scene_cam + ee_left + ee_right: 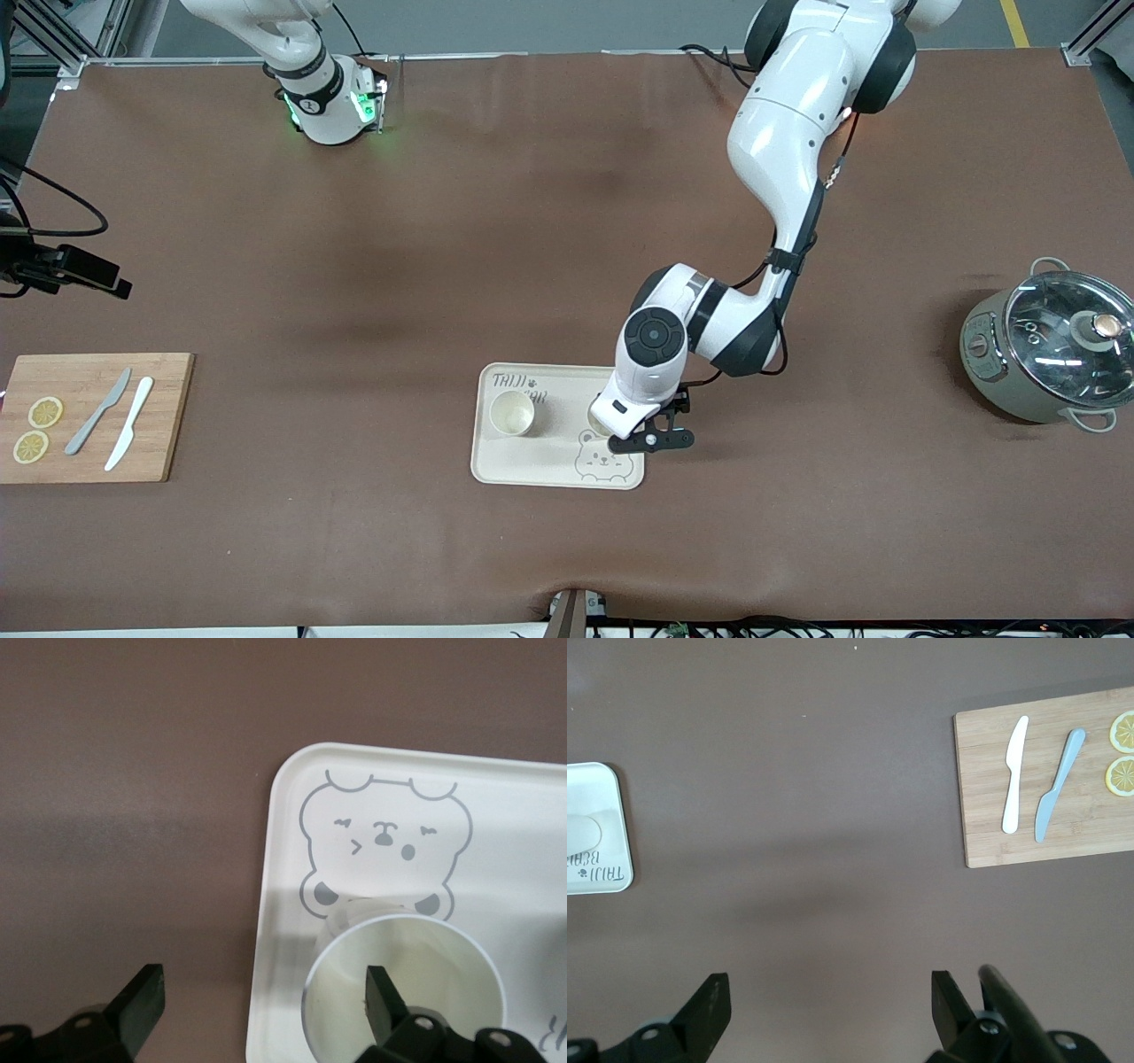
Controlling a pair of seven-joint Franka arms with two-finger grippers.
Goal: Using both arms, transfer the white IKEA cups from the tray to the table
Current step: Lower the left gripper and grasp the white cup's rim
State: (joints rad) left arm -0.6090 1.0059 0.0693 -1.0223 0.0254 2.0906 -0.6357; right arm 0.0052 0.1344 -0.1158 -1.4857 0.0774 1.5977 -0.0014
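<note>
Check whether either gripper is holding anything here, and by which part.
Nothing is held. The left gripper is open over the tray, one finger inside the second cup and one outside its rim, not closed. The right gripper hangs open over bare table.

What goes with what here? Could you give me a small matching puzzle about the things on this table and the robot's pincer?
1. lemon slices
2. lidded pot
3. left pincer
4. free cup

A. toward the left arm end of the table
B. on the wooden board
C. open, one finger inside the second cup
D. upright on the tray, by its lettering

Pairs: 1-B, 2-A, 3-C, 4-D
</note>
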